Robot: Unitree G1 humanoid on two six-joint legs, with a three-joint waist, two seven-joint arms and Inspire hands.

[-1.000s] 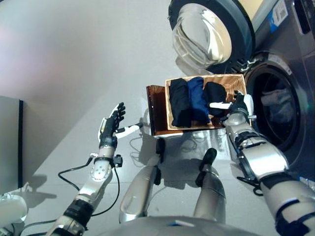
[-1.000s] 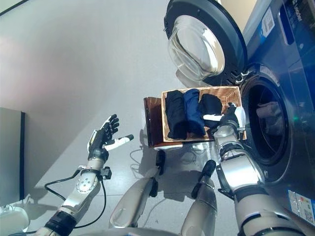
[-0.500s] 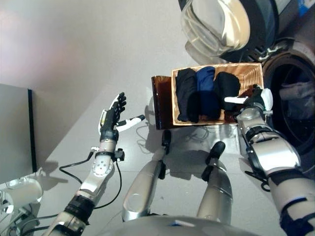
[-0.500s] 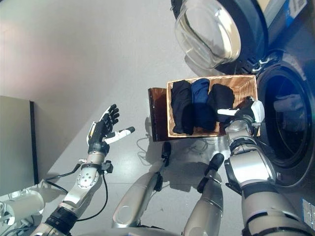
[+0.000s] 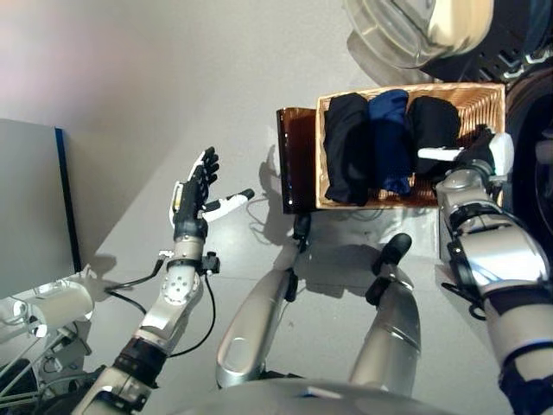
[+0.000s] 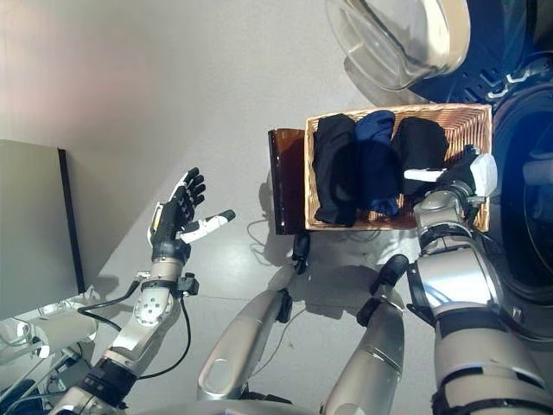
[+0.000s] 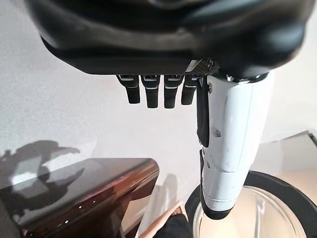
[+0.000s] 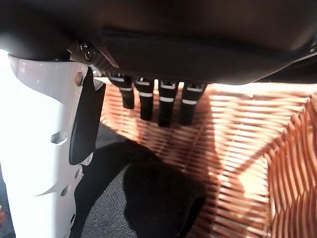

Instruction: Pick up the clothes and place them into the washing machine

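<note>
A: Where were the clothes?

B: Three folded bundles lay side by side in the wicker basket [image 6: 479, 130] on a brown stand: a black garment [image 6: 333, 169] on the left, a navy garment [image 6: 377, 156] in the middle, another black bundle [image 6: 421, 147] on the right. The washing machine door [image 6: 406, 35] stood open just beyond it.

A: And the right hand?

B: The right hand [image 6: 458, 173] hovered over the basket's right end, beside the right bundle, fingers straight, thumb out, gripping nothing.

A: The left?

B: The left hand [image 5: 194, 194] was raised well to the left, fingers spread, empty
</note>
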